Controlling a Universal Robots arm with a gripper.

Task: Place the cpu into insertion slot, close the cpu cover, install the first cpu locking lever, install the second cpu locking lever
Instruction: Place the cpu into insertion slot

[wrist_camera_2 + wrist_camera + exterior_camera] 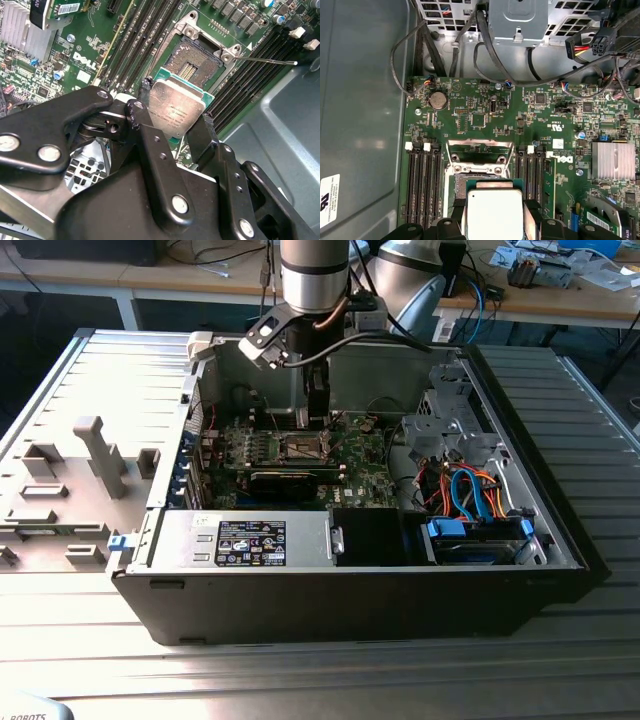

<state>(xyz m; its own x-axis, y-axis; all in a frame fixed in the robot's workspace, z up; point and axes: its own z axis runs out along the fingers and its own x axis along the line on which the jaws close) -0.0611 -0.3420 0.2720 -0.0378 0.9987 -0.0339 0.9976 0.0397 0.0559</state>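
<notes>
Claw point(176, 114) clamped on the cpu point(176, 100): two black fingers point(204, 131) closed to chip width, one on each of two opposite edges. Same grip in first wrist view, claw point(493, 217), cpu point(492, 210). Chip count: one. It is square, so has no long axis. Metal top faces up, green rim showing around it, edges roughly parallel to the slot's. Held over the near edge of the insertion slot point(192, 61), not lying in it; most of the dark contact field is bare. One slot point(456, 186). One cpu cover point(480, 145), swung open off the slot on its far side. Two thin locking levers point(265, 60), one on either side of the slot. White memory-slot latches point(426, 146): four, two either side. Exterior view: claw point(316, 418) down inside the open computer case point(350, 595), above the green board point(365, 465).
</notes>
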